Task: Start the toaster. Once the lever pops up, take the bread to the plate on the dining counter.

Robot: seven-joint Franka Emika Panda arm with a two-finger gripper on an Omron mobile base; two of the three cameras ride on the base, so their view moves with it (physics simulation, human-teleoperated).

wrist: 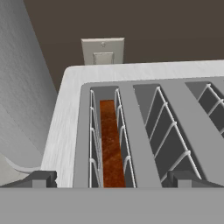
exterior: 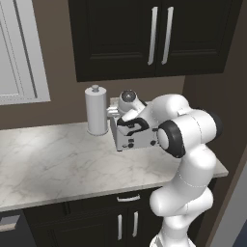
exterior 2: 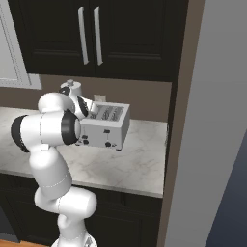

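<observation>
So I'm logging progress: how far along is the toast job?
Early. The bread sits down in the leftmost slot of the toaster, seen from the hand. The open gripper hovers above that slot, holding nothing. I can't tell whether the lever has been pressed. Lifting out and carrying to the plate remain.

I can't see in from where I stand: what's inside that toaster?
An orange-brown slice of bread stands in one end slot of the toaster. The other slots in view look empty. The slice's lower part is hidden deep in the slot.
</observation>
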